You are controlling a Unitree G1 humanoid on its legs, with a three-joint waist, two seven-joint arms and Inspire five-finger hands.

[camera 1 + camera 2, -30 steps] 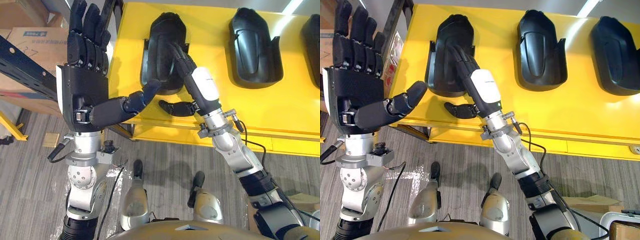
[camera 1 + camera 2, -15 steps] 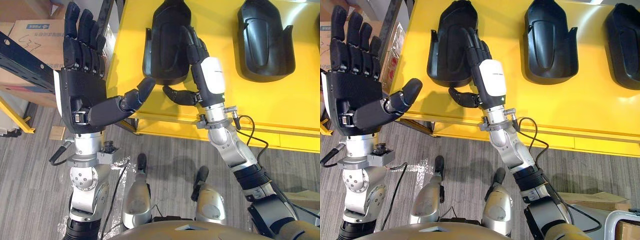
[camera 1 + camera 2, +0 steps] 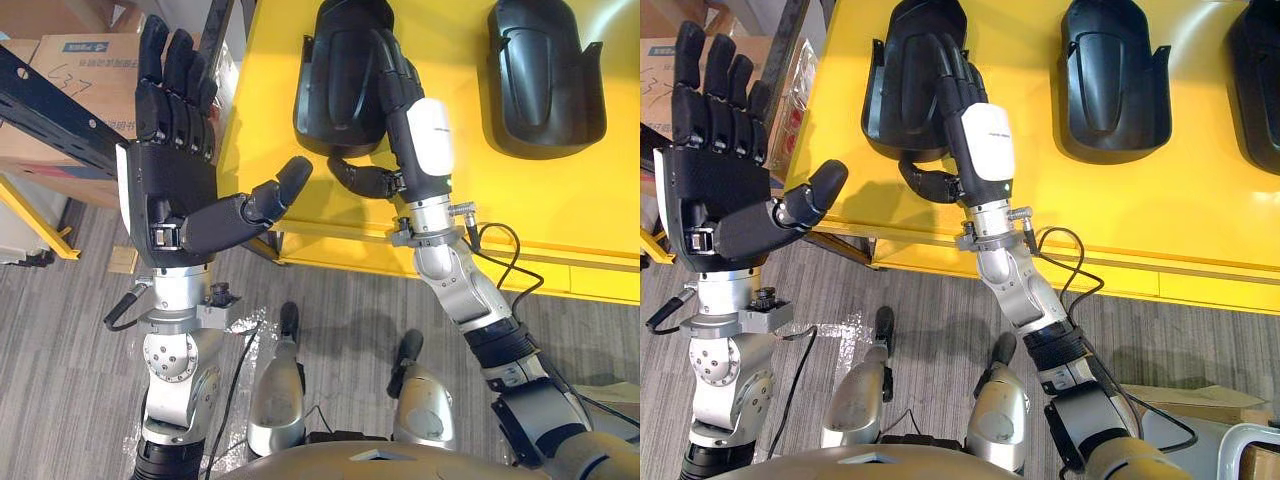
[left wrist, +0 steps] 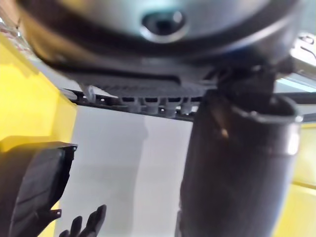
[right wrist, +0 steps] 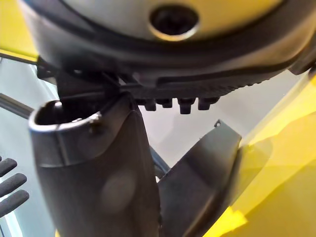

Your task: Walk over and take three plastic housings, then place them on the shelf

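Note:
Three black plastic housings lie in a row on the yellow table (image 3: 1200,240): the left one (image 3: 902,95), the middle one (image 3: 1110,75) and the right one (image 3: 1262,95). My right hand (image 3: 430,135) rests on the left housing (image 3: 335,85) with straight fingers (image 3: 385,65) laid along it. Its thumb (image 3: 360,180) sticks out over the table just in front of the housing's near end. The hand is open and grips nothing. My left hand (image 3: 170,190) is raised beside the table's left edge, palm inward, fingers spread and empty.
A cardboard box (image 3: 85,60) sits behind a dark slanted shelf beam (image 3: 50,120) at the left. A yellow bar (image 3: 35,215) crosses the grey floor below it. The table's near edge (image 3: 560,270) runs across in front of me.
The whole picture has shifted, so the camera moved. My right hand has swung from slanting across the left housing to lying almost straight along it. The left hand keeps its raised open pose.

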